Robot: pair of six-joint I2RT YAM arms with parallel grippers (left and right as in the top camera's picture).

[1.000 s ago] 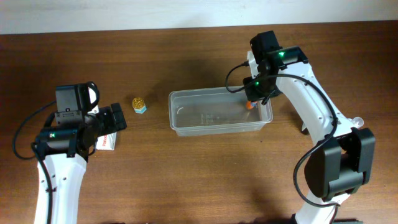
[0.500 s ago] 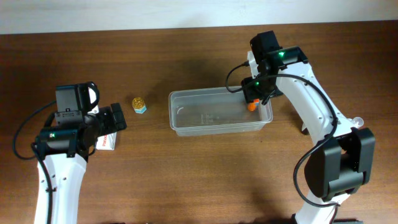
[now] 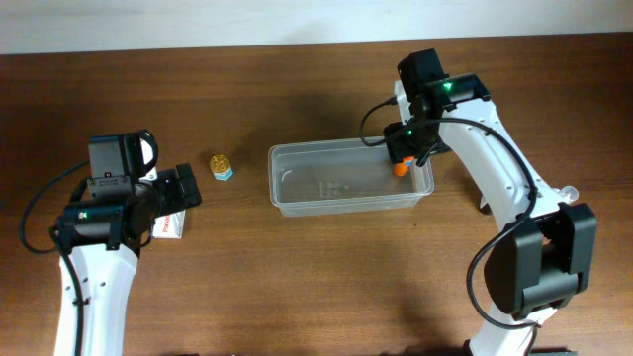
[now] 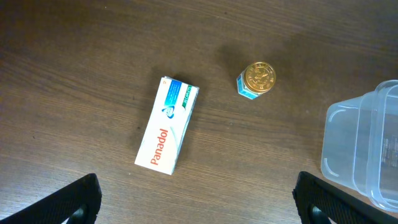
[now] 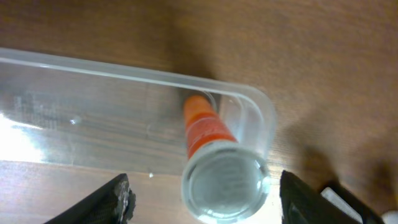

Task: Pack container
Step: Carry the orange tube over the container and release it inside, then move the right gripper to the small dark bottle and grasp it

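Note:
The clear plastic container (image 3: 326, 185) lies at the table's middle. An orange bottle with a clear cap (image 3: 399, 168) stands tilted in its right end, against the corner wall. My right gripper (image 3: 404, 148) hangs over that end, open, with a finger on each side of the bottle (image 5: 207, 132) and a gap on both sides (image 5: 202, 199). My left gripper (image 3: 188, 188) is open and empty above the table at the left (image 4: 196, 199). A white Panadol box (image 4: 166, 134) and a small gold-lidded jar (image 4: 256, 79) lie ahead of it, outside the container (image 4: 367, 149).
The Panadol box (image 3: 170, 225) lies flat right beside my left arm, and the jar (image 3: 221, 165) sits between it and the container. A small pale object (image 3: 570, 192) lies by the right arm's forearm. The table's far edge meets a white wall.

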